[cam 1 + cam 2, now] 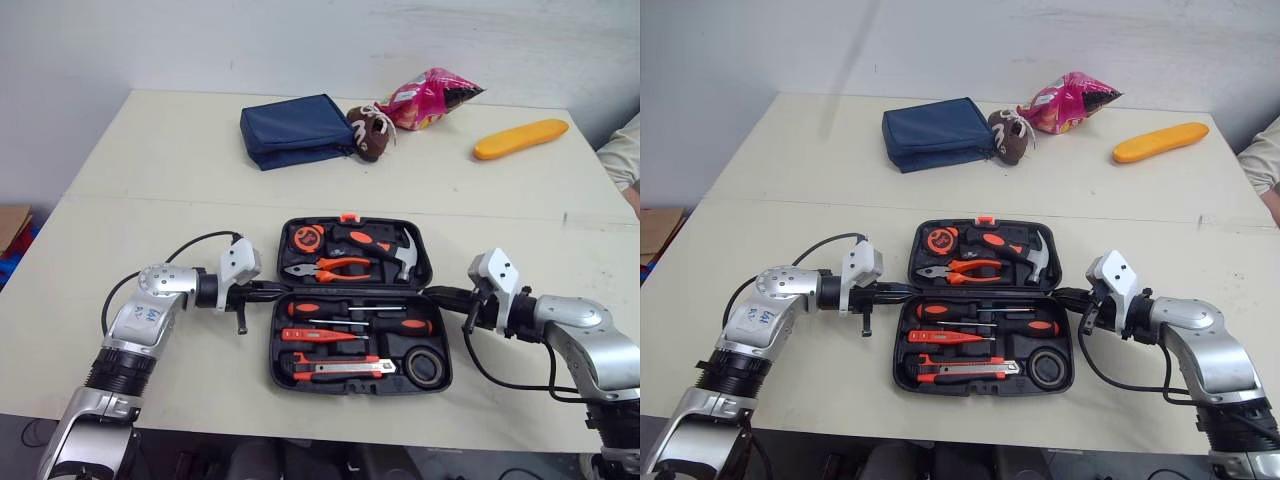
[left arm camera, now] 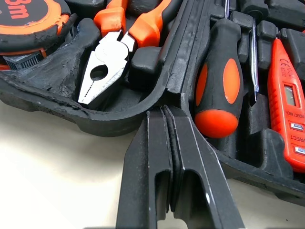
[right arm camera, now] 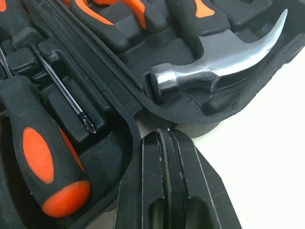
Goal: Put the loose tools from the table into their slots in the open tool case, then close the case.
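Observation:
The black tool case (image 1: 420, 380) lies open on the table's near half. Its far half holds a tape measure (image 1: 304, 238), orange pliers (image 1: 330, 267) and a hammer (image 1: 398, 256). Its near half holds screwdrivers (image 1: 360, 310), an orange tester (image 1: 322, 337), a utility knife (image 1: 338, 369) and a tape roll (image 1: 424, 367). My left gripper (image 1: 272, 291) is shut, its tips at the hinge on the case's left side (image 2: 164, 110). My right gripper (image 1: 436, 293) is shut too, tips at the hinge on the right side (image 3: 162, 131).
On the far half of the table lie a navy pouch (image 1: 296, 130), a small brown shoe (image 1: 368, 133), a pink snack bag (image 1: 432, 97) and an orange case (image 1: 520, 138). A person's sleeve (image 1: 622, 152) shows at the right edge.

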Robot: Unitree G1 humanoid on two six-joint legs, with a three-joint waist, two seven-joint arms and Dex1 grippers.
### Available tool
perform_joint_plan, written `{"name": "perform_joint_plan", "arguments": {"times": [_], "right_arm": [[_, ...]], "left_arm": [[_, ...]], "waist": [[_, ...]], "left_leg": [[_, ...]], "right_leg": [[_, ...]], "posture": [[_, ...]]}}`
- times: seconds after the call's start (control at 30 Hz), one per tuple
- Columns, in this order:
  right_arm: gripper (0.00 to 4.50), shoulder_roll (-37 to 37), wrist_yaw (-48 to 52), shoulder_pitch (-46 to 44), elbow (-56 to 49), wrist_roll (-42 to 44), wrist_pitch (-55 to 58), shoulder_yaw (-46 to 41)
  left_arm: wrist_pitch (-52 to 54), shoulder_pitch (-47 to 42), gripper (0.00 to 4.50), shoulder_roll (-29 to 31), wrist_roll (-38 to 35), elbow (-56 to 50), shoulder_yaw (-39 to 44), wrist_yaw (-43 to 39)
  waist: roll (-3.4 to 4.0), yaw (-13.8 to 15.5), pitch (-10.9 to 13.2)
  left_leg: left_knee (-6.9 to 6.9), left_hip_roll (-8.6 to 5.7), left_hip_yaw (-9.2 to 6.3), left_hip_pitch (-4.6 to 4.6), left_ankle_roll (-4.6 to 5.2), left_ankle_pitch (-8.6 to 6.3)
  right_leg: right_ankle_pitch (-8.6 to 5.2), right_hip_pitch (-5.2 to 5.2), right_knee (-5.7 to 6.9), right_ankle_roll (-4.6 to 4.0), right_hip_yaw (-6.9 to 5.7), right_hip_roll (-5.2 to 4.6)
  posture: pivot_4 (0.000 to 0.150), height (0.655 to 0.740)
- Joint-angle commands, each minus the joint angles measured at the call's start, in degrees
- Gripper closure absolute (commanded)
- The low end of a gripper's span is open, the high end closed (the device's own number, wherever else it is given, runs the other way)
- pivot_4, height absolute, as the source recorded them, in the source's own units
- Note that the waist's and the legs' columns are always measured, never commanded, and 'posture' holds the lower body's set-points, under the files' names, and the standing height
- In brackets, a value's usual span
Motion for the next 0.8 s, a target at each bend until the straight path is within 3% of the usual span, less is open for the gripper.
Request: {"name": "perform_joint_plan", "arguments": {"times": [0.03,0.23,0.37,0.43,0.5,0.6,0.7,0.8], "right_arm": [[4.5,0.2,0.8,1.0,-5.3,2.1,0.9,-0.2],[4.5,-1.6,-1.0,2.1,-6.1,-0.3,1.7,-1.8],[4.5,-6.4,-1.5,4.6,-11.7,1.6,7.1,-6.6],[3.86,-8.5,-1.3,6.1,-15.9,5.2,12.5,-9.9],[3.16,-9.0,-3.4,6.1,-19.1,9.2,18.9,-12.9],[1.71,-7.5,-11.0,2.4,-21.1,12.8,29.9,-15.3],[0.26,-4.1,-17.6,-3.3,-22.0,15.4,38.3,-14.3],[0.12,1.2,-25.1,-9.3,-21.2,15.4,45.8,-12.7]], "left_arm": [[-0.4,-0.7,4.48,-0.7,1.0,1.4,-0.4,1.2],[-0.1,-0.3,4.48,0.9,1.3,1.5,0.9,1.7],[9.7,2.3,4.48,5.6,-2.5,-4.2,5.6,2.7],[15.5,4.2,4.5,8.3,-4.5,-8.6,8.1,3.7],[23.9,4.2,3.68,9.2,-8.0,-12.7,11.0,6.0],[40.4,0.2,2.37,6.9,-13.6,-17.0,15.5,13.1],[44.4,-3.1,1.08,2.5,-13.2,-18.4,16.7,20.9],[49.4,-5.1,1.05,-1.4,-12.6,-17.3,16.4,26.7]], "waist": [[0.01,0.0,0.0],[0.04,-0.1,0.0],[0.06,-0.3,0.0],[0.06,-0.4,0.0],[0.06,-0.4,0.0],[0.04,-0.2,0.0],[0.04,0.0,0.0],[0.03,-0.3,0.0]], "left_leg": [[-0.01,0.0,-0.01,0.0,0.0,0.0],[-0.01,0.0,0.0,0.03,-0.01,0.0],[-0.05,0.0,0.0,-0.05,-0.01,0.0],[-0.12,0.03,0.01,-0.17,-0.02,0.0],[-0.16,0.08,0.0,-0.19,-0.04,-0.01],[-0.04,0.06,-0.14,-0.17,-0.07,0.01],[-0.01,-0.04,-0.27,-0.17,-0.05,0.01],[-0.05,-0.05,-0.24,-0.19,-0.09,0.03]], "right_leg": [[0.0,0.0,0.0,0.0,0.0,0.0],[0.0,0.03,0.01,0.0,0.0,0.0],[0.0,-0.05,-0.01,0.0,0.01,0.0],[0.0,-0.21,-0.02,0.0,0.04,0.0],[-0.01,-0.23,-0.04,-0.01,0.03,0.0],[-0.01,-0.11,0.01,-0.01,-0.04,-0.01],[0.02,-0.02,-0.03,0.03,-0.09,-0.04],[0.02,-0.06,-0.07,0.03,-0.08,-0.02]], "posture": [[0.15,0.74],[0.15,0.74],[0.15,0.74],[0.15,0.74],[0.15,0.74],[0.15,0.74],[0.15,0.74],[0.15,0.74]]}}
